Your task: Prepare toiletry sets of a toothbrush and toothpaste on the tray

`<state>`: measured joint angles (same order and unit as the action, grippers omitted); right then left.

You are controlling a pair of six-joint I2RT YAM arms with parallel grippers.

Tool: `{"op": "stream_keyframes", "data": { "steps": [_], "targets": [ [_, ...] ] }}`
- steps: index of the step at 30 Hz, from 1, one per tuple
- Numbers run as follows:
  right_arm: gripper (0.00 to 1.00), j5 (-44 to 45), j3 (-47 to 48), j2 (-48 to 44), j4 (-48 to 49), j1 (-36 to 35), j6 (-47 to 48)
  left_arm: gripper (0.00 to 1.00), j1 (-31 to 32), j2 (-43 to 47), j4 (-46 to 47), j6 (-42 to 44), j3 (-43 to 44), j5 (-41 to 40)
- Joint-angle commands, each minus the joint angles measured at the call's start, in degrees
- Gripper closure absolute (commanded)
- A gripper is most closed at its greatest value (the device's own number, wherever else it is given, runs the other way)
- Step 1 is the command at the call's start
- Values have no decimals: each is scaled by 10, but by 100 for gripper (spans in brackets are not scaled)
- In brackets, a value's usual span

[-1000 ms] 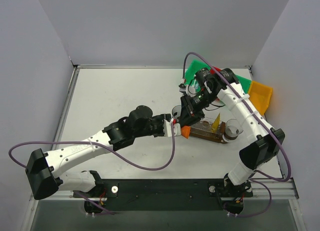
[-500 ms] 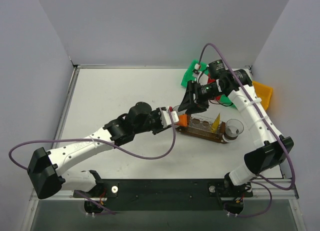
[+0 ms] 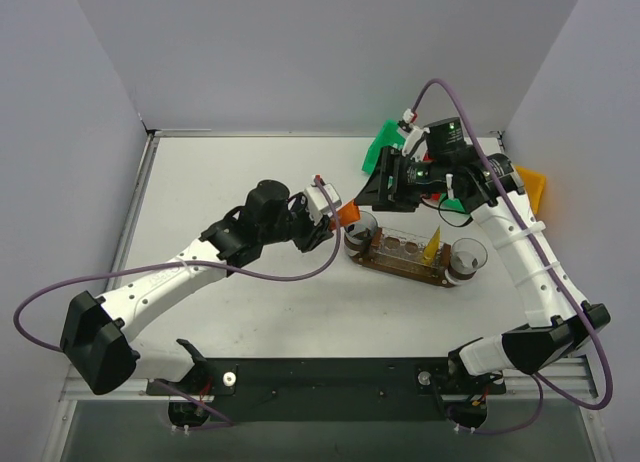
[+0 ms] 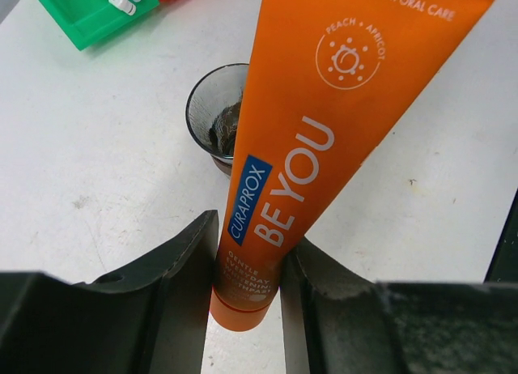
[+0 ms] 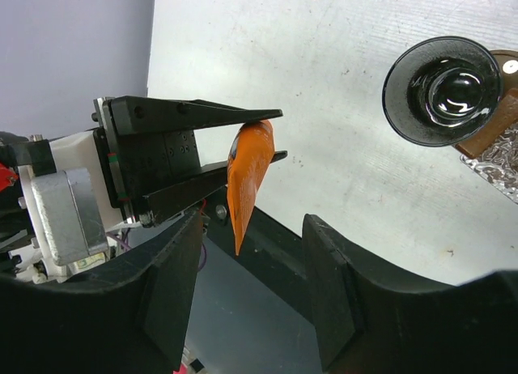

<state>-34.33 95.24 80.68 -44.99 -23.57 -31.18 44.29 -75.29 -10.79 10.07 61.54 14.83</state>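
Left hand (image 4: pixel 247 269) pinches orange toothpaste (image 4: pixel 324 131) near a cup (image 4: pixel 212 115); right hand (image 5: pixel 252 232) spread

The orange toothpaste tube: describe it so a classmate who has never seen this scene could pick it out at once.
On the white table, find the dark wooden tray. By its left end the left gripper clamps the orange toothpaste tube. Unlike the yellow tube on the tray, it is orange and held.
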Motion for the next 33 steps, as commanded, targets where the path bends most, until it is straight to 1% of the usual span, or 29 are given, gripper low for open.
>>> {"op": "stream_keyframes", "data": {
  "steps": [1, 5, 6, 7, 10, 18, 21, 24, 27, 28, 30, 31, 32, 33],
  "targets": [
    [52, 33, -1, -8, 22, -13, -2, 100, -12, 2, 12, -38, 36, 29],
    [52, 36, -6, 3, 21, -17, -6, 100, -12, 2, 14, -44, 35, 31],
    [53, 37, -5, 6, 21, -20, -7, 100, -12, 2, 13, -45, 35, 31],
    [57, 37, -3, 10, 20, -29, -7, 100, -13, 2, 14, -46, 35, 31],
    [60, 49, 4, 23, 18, -46, -3, 100, -13, 2, 13, -48, 39, 29],
    [62, 75, 18, 37, 18, -72, -5, 100, -14, 2, 9, -48, 40, 25],
    [64, 80, 21, 40, 17, -77, -4, 100, -13, 2, 10, -47, 39, 25],
    [69, 81, 24, 46, 17, -82, -4, 100, -14, 1, 10, -47, 39, 25],
    [80, 82, 26, 49, 16, -86, -5, 100, -13, 5, 12, -49, 37, 20],
    [91, 82, 28, 49, 15, -87, -5, 100, -13, 5, 12, -49, 37, 19],
    [100, 87, 29, 50, 13, -89, -5, 100, -14, 7, 15, -54, 37, 10],
    [100, 92, 30, 48, 12, -88, -5, 97, -13, 8, 18, -57, 38, 5],
    [100, 103, 30, 45, 13, -89, -5, 88, -13, 10, 26, -61, 34, 0],
    [100, 109, 30, 43, 13, -89, -6, 82, -13, 13, 30, -63, 32, -11]
  ]
}}
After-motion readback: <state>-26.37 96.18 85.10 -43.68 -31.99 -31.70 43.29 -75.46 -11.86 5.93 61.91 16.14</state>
